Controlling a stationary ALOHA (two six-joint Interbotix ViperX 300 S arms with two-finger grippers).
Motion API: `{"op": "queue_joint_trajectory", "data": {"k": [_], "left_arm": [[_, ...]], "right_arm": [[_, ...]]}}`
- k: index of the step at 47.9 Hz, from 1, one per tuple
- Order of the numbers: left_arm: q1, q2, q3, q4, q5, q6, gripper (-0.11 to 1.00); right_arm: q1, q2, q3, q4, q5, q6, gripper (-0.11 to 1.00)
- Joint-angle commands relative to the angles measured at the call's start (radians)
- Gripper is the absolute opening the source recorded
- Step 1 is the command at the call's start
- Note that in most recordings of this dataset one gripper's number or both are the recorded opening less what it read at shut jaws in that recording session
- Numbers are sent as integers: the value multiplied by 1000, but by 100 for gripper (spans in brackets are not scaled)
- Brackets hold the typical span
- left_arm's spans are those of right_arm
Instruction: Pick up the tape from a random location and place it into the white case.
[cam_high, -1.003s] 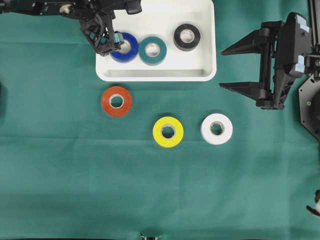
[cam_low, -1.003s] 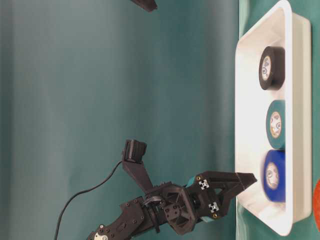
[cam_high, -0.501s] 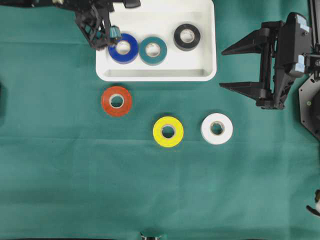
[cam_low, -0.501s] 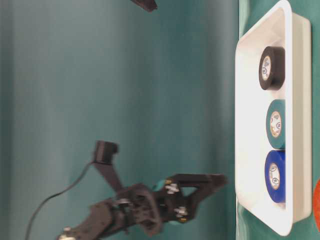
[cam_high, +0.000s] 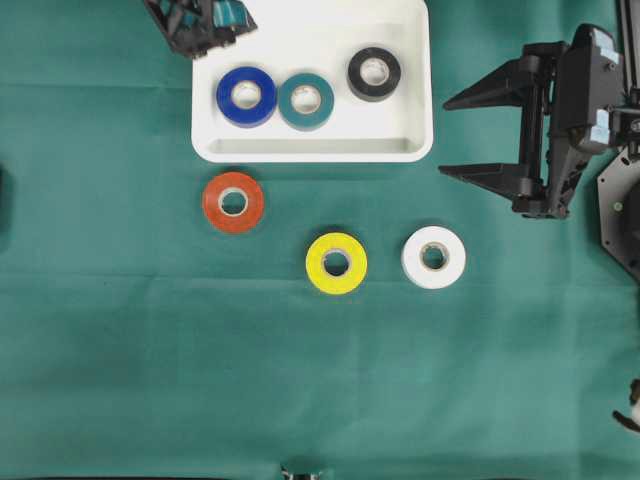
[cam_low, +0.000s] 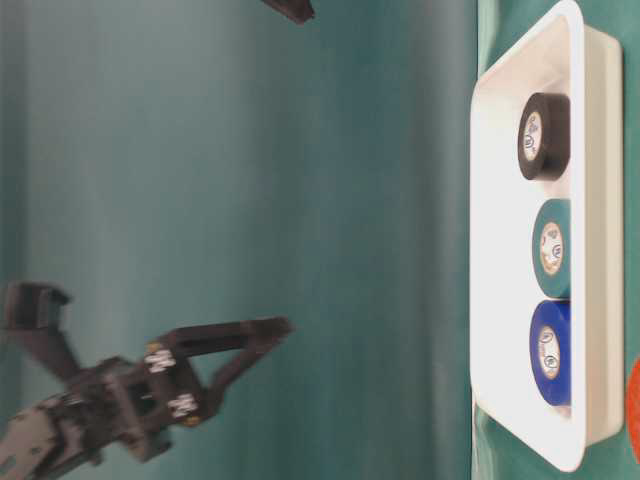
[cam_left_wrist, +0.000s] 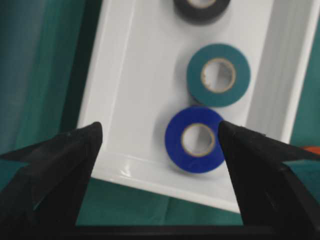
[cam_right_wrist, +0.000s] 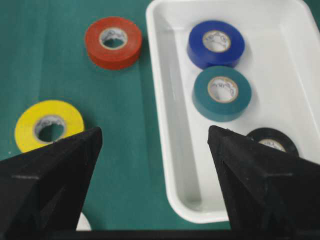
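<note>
In the white case (cam_high: 412, 120), at its L end, lies the blue tape (cam_high: 246, 96), flat beside green (cam_high: 305, 100) & black (cam_high: 374, 73) rolls, so that one's done. L pincer (cam_low: 232, 348) hangs above, wide open, empty. R pincer (cam_high: 462, 136) is open too, holding nothing.

white case (cam_right_wrist: 167, 150) — blue (cam_right_wrist: 216, 43), teal (cam_right_wrist: 222, 93), black tapes (cam_right_wrist: 272, 141) | cloth — red (cam_right_wrist: 113, 41), yellow, white tapes (cam_right_wrist: 49, 124)
</note>
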Motion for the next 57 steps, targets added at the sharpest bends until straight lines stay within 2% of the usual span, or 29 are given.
{"op": "queue_joint_trajectory", "data": {"k": [1, 24, 31, 42, 57], "left_arm": [[-2, -37, -23, -2, 5, -2, 100], [-3, -57, 11, -3, 2, -5, 100], [-28, -57, 12, -3, 0, -6, 100], [-115, -57, 15, -6, -2, -20, 100], [-293, -74, 51, -6, -71, -109, 100]], "right_arm": [[2, -5, -17, -2, -2, 2, 82], [2, -5, -18, -2, -2, 2, 82], [2, -5, -18, -2, -2, 3, 82], [2, -5, -18, -2, -2, 3, 82], [2, -5, -18, -2, 9, 3, 82]]}}
